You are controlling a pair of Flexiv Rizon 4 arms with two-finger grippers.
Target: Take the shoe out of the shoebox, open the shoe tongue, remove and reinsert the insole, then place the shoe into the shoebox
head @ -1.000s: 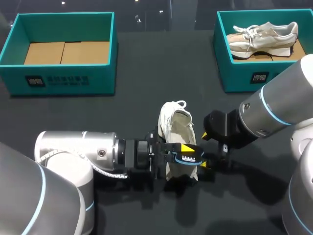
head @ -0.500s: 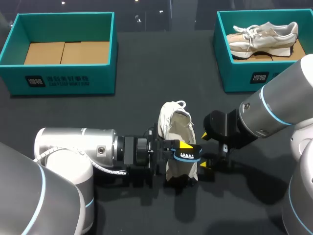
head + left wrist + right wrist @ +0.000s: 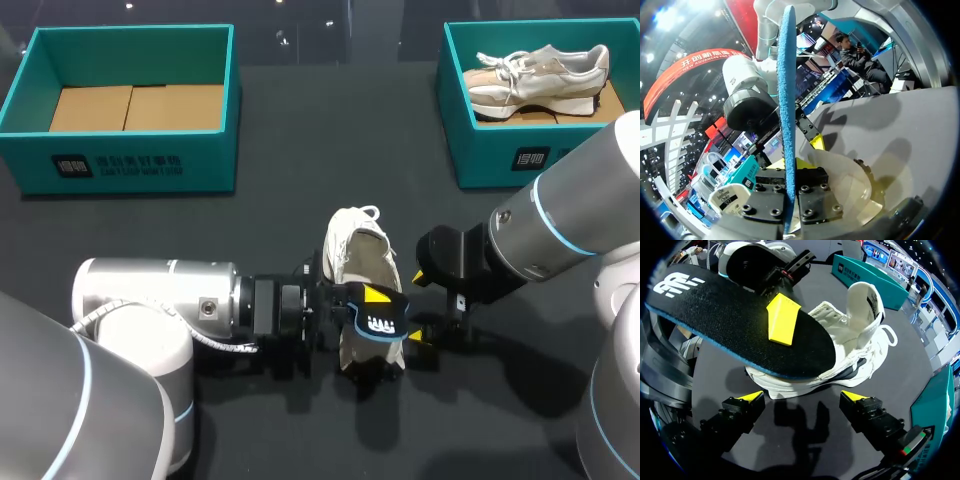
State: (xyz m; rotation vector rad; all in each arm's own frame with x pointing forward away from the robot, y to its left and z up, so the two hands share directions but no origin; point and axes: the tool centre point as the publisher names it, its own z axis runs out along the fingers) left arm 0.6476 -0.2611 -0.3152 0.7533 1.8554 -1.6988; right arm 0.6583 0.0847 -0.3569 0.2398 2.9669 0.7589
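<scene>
Dark table, two shoeboxes, one boxed shoe, one loose shoe, our left gripper clamping one insole, right gripper wide open.

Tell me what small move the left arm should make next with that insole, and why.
Probably tilt the insole down toward the opening of the shoe. The left gripper is shut on the insole, which is fully out and held above the shoe's heel end, so reinsertion looks next. The right gripper is open beside the shoe, not holding it.
</scene>
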